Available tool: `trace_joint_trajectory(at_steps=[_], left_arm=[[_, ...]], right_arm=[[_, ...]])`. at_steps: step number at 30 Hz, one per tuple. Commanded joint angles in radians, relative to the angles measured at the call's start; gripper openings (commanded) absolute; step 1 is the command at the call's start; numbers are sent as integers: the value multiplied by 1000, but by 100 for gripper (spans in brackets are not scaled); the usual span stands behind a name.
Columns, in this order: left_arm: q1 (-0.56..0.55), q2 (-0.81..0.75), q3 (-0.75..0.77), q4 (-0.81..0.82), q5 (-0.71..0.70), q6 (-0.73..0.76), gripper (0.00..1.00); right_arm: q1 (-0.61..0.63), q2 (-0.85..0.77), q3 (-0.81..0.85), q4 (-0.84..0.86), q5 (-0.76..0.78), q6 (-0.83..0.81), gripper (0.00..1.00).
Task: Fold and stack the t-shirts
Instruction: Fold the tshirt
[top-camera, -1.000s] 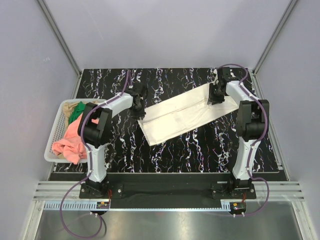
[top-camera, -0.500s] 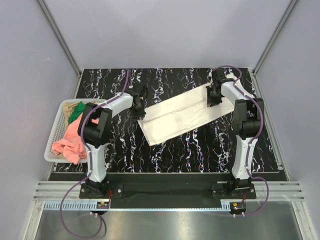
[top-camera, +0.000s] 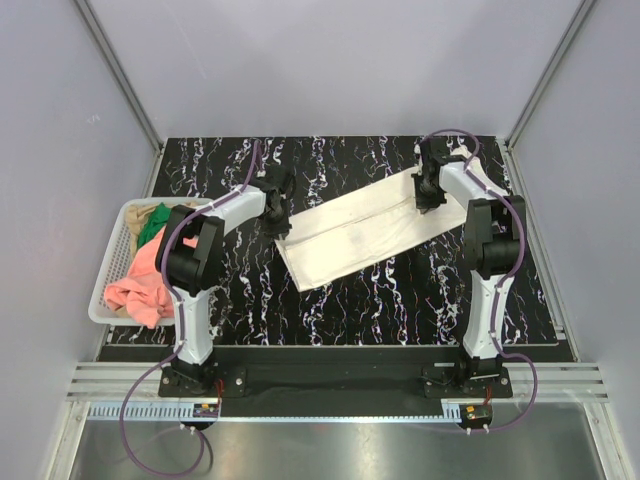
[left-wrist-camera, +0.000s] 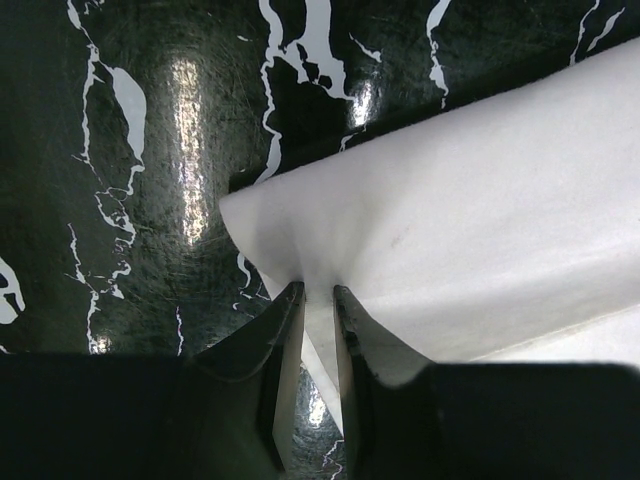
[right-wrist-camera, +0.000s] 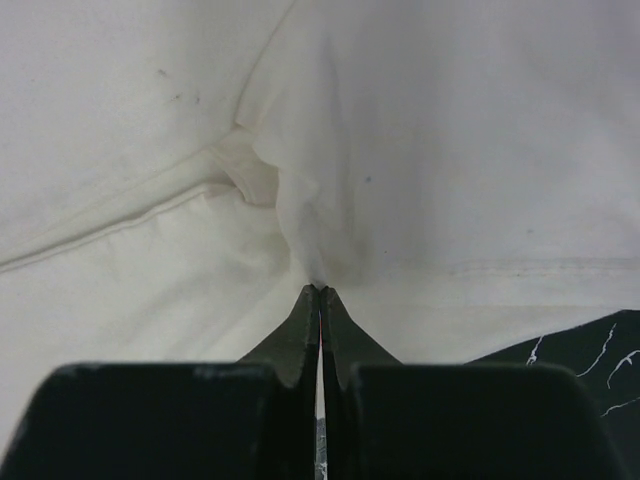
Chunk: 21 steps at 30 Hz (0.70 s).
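The cream-white t-shirt (top-camera: 360, 232) lies folded into a long band, slanting across the black marble table. My left gripper (top-camera: 279, 219) is part open at its near-left corner; in the left wrist view the jaws (left-wrist-camera: 318, 296) have the cloth (left-wrist-camera: 480, 220) between them. My right gripper (top-camera: 428, 196) is shut on the far-right end; in the right wrist view the closed jaws (right-wrist-camera: 320, 290) pinch a fold of the white cloth (right-wrist-camera: 420, 150) by a seam. Salmon-pink (top-camera: 140, 285), green (top-camera: 152, 228) and tan (top-camera: 165, 212) t-shirts lie bunched in the basket.
A white plastic mesh basket (top-camera: 112, 262) stands at the table's left edge. The black marble table (top-camera: 380, 310) is bounded by grey walls at back and sides. Both arm bases stand at the near edge.
My right gripper has come down slightly and shut on the shirt. The left gripper and the shirt's left end stay put.
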Motion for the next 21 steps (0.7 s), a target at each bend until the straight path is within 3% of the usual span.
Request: trace_joint_trajectory(at_steps=[1, 21], left_arm=[[9, 13, 13, -38, -69, 1, 24], [13, 19, 2, -64, -97, -24, 24]], right_arm=[[33, -3, 60, -35, 82, -50, 0], [105, 48, 95, -129, 334, -133, 0]])
